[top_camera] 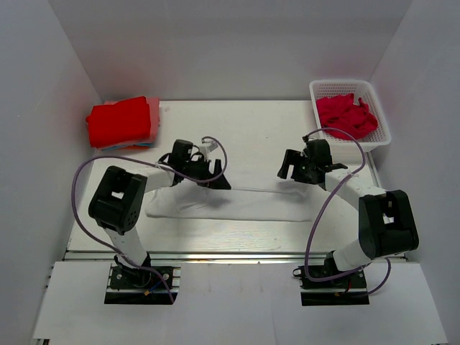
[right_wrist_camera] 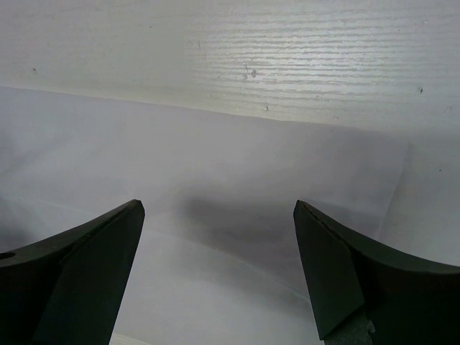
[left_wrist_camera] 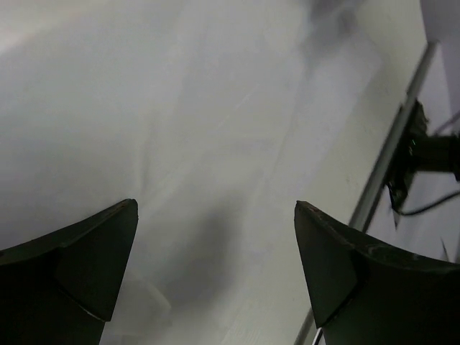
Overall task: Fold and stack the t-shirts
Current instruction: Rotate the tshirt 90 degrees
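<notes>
Both the left gripper (top_camera: 213,177) and right gripper (top_camera: 292,169) are held open and empty over the white shirt (top_camera: 237,205), spread mid-table. Folding is judged in hand; its far edge is to be pinched next.

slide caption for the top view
left gripper and right gripper open above white t-shirt, red stack at far left

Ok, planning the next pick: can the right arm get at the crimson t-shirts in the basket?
Probably yes: the crimson t-shirts lie uncovered in the open-topped basket just beyond the right arm's open, empty fingers.
</notes>
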Available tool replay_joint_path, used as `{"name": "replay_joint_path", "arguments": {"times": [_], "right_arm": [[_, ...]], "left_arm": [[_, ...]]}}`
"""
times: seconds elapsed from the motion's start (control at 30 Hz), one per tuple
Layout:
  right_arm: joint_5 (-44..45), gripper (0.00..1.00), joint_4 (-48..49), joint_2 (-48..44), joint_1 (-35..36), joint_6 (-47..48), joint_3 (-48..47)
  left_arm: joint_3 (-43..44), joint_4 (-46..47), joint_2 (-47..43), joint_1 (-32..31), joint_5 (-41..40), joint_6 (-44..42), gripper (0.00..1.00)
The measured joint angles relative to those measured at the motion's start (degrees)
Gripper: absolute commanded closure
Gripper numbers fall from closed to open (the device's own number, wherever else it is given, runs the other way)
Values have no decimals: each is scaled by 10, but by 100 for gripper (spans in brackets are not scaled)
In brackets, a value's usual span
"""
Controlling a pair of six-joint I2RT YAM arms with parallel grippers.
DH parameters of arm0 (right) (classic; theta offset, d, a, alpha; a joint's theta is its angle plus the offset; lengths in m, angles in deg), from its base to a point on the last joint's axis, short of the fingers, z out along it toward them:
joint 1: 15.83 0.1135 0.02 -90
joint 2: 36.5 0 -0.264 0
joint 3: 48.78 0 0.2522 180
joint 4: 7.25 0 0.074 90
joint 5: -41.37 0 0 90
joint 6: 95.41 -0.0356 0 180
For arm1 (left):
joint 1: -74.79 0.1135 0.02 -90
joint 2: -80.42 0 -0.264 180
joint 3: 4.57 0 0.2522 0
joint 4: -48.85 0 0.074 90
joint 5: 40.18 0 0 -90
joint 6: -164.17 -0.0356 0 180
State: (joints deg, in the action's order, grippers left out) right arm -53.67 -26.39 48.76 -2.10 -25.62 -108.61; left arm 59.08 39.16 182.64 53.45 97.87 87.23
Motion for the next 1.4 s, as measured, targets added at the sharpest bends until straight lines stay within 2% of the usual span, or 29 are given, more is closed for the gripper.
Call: {"name": "replay_joint_path", "arguments": {"times": [0.2,0.43,0.53,0.63,0.73,0.8,0.93,1.03,1.13,1.2,1.27,1.4], "right_arm": [[6,10,15,6,0,-16,-16],[-2,10,31,63,0,-23,-43],[-9,10,30,87,0,-28,-43],[-14,10,30,96,1,-33,-40],[-23,10,45,92,3,-34,-27],[-28,10,58,82,9,-32,-11],[-44,10,54,51,49,-15,21],[-71,10,40,24,96,8,44],[-113,10,13,14,154,42,48],[-147,10,0,18,195,72,45],[-181,10,-12,39,240,108,24],[-256,10,-21,103,312,184,-37]], "left_arm": [[61,-85,-89,2,-155,0,0],[15,-126,-179,15,-317,70,0],[-11,-149,-164,24,-384,119,0],[-14,-161,-109,39,-430,158,0],[36,-149,-57,53,-449,180,0],[101,-151,7,60,-447,182,0],[288,-141,153,68,-415,163,0],[478,-141,288,65,-368,146,0],[732,-149,455,58,-303,137,0],[880,-112,561,51,-264,143,0],[901,-49,593,43,-236,167,0],[911,13,616,26,-225,204,0]]}}
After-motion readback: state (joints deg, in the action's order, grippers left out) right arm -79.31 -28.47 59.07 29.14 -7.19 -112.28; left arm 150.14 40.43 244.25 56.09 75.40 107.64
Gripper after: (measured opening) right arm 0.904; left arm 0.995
